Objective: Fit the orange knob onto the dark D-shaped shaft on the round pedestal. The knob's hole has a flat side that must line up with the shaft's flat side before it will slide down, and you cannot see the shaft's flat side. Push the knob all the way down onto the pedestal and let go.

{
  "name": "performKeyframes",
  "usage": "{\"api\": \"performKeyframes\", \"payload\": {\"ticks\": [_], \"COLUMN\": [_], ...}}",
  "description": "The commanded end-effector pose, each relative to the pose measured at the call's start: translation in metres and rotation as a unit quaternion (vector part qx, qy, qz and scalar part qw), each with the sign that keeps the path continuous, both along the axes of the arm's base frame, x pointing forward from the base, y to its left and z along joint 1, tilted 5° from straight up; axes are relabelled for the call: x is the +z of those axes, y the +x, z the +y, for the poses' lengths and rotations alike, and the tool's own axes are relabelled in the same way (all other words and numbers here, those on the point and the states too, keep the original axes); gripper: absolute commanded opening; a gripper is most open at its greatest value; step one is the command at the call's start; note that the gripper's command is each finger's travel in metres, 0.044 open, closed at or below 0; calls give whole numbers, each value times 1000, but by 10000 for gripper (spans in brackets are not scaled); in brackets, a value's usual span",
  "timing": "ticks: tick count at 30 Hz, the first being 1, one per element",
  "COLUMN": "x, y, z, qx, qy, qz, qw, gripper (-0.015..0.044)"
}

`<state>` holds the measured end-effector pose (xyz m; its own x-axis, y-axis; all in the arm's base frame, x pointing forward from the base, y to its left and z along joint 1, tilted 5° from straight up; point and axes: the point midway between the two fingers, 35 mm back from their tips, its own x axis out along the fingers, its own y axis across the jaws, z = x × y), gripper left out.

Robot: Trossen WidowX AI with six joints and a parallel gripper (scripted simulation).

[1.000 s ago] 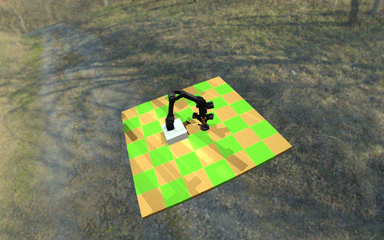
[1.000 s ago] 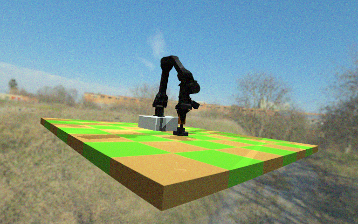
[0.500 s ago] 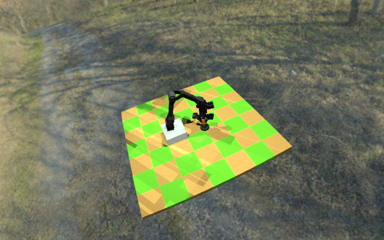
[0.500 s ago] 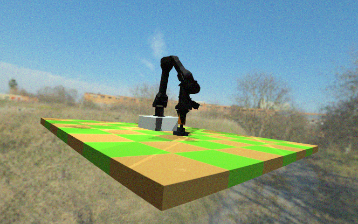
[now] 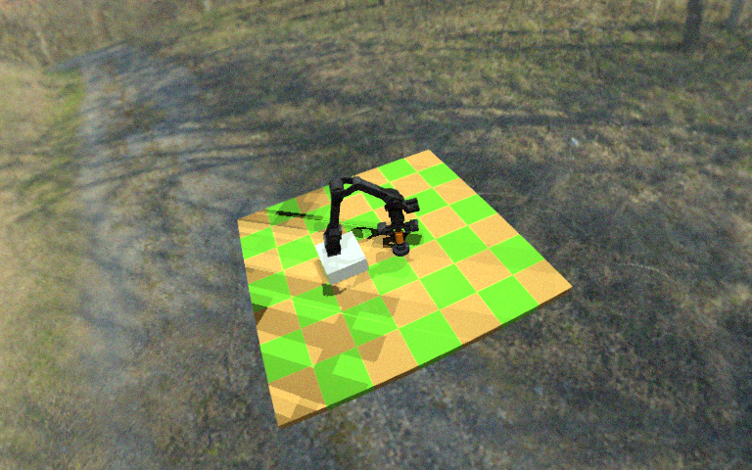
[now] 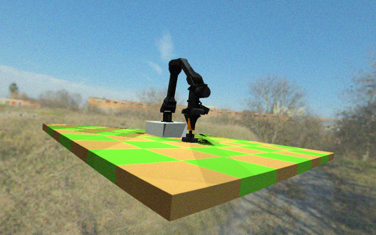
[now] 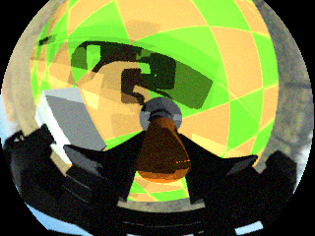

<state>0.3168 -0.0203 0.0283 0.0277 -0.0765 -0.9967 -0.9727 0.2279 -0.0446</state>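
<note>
The orange knob (image 5: 399,237) (image 6: 189,124) (image 7: 161,149) is upright between the fingers of my gripper (image 5: 399,238) (image 6: 191,127) (image 7: 161,135), which is shut on it. The round dark pedestal (image 5: 399,251) (image 6: 189,139) (image 7: 146,117) stands on the checkered board below. In the exterior view the dark shaft (image 6: 190,132) shows between the knob's lower end and the pedestal, so the knob is above the pedestal, at or close to the shaft's top. Whether the shaft's tip is inside the hole cannot be told. The flat sides are hidden.
The arm's base stands on a white block (image 5: 348,265) (image 6: 155,129) (image 7: 74,115), to the left of the pedestal in the top and exterior views. The green and orange checkered board (image 5: 448,284) (image 6: 177,174) (image 7: 243,44) lies beneath everything.
</note>
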Motion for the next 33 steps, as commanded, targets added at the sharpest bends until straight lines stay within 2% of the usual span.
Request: {"api": "performKeyframes", "payload": {"ticks": [1,22,29,33], "x": [-1,2,2,0], "y": [0,1,1,0], "z": [-1,0,0,-1], "qx": [11,11,110,115], "qy": [-2,-2,-5,-5], "qz": [-1,-1,7,8], "qw": [1000,1000,994,993], "gripper": [0,0,0,0]}}
